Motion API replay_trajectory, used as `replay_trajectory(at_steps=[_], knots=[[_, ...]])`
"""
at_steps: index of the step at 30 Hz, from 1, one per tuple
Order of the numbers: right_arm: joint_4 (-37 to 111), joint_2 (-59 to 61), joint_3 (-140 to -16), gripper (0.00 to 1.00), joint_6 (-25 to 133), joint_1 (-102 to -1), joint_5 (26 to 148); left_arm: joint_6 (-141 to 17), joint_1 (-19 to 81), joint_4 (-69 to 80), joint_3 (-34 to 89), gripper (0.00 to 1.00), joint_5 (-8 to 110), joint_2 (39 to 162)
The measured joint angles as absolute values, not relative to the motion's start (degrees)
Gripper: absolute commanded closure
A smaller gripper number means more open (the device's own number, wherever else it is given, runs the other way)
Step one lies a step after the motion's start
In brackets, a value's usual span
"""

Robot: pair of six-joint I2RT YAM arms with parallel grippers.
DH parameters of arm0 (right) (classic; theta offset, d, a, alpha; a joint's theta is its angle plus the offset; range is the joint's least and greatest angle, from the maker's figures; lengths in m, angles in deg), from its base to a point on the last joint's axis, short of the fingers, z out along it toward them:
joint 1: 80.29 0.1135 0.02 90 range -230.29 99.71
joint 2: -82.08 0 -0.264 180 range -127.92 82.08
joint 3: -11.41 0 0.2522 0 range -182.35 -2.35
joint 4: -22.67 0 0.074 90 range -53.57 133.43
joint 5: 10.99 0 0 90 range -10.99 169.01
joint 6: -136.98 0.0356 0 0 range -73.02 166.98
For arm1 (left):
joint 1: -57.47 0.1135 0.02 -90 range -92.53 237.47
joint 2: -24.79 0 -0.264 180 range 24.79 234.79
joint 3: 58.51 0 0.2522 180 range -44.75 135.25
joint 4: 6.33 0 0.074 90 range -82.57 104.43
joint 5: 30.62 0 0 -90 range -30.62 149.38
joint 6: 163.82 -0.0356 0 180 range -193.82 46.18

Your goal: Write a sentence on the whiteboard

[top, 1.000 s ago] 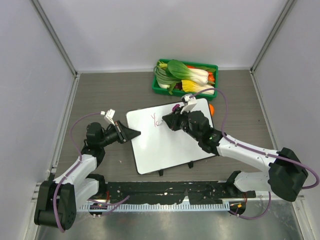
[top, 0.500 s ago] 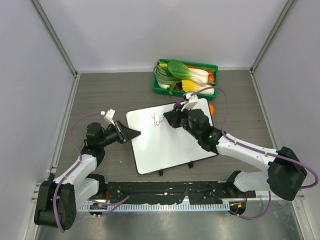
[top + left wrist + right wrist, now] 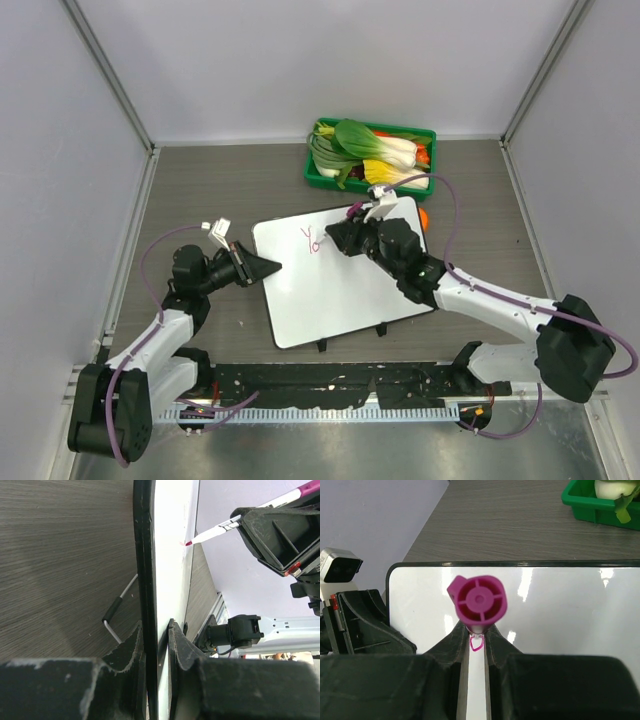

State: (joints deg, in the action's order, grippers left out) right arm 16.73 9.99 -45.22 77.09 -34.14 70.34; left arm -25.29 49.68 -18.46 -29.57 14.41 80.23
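The whiteboard (image 3: pixel 335 290) lies tilted on the table, white with a thin black rim. My left gripper (image 3: pixel 268 267) is shut on its left edge; in the left wrist view the jaws (image 3: pixel 156 630) pinch the board's rim (image 3: pixel 145 555). My right gripper (image 3: pixel 340 237) is shut on a white marker with a pink end cap (image 3: pixel 477 600), over the board's top part (image 3: pixel 560 610). The marker's tip (image 3: pixel 186 543) touches the surface. The sentence (image 3: pixel 312 238) is only a couple of pink letters, with a small pink loop (image 3: pixel 476 643) showing between the right fingers.
A green tray (image 3: pixel 430 133) of leafy vegetables stands just behind the board. An orange thing (image 3: pixel 425 217) lies at the board's far right corner. Two black clips (image 3: pixel 322 346) stick out from the near edge. A wire leg (image 3: pixel 120 611) shows under the board. Grey walls close both sides.
My right gripper has shifted slightly up and left with the marker, and the second pink letter has closed into a loop. The left arm and the board have not moved.
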Motion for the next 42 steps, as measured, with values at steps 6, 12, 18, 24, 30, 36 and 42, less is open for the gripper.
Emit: replay_trajectory(at_steps=[6, 12, 18, 24, 30, 36, 42], knots=[[16.77, 15.56, -42.40, 0.99, 77.37, -35.26, 70.03, -25.60, 49.59, -18.49, -29.57, 1.00, 14.47, 80.12], [16.75, 17.70, -42.40, 0.99, 77.35, -37.31, 70.34, -25.60, 49.57, -18.46, -29.57, 1.00, 14.52, 80.12], [16.73, 17.07, -41.85, 0.99, 77.52, -39.13, 71.67, -25.62, 49.55, -18.46, -29.57, 1.00, 14.54, 80.12], [16.16, 15.67, -41.85, 0.99, 78.03, -39.17, 73.29, -25.62, 49.52, -18.46, -29.57, 1.00, 14.54, 80.12], [14.94, 13.86, -41.85, 0.99, 78.92, -39.17, 74.89, -25.60, 49.46, -18.49, -29.57, 1.00, 14.58, 80.14], [13.65, 13.55, -41.75, 0.99, 79.51, -39.17, 75.35, -25.62, 49.44, -18.49, -29.57, 1.00, 14.58, 80.14], [12.82, 12.24, -41.35, 0.99, 80.15, -39.17, 75.72, -25.60, 49.44, -18.51, -29.57, 1.00, 14.58, 80.14]])
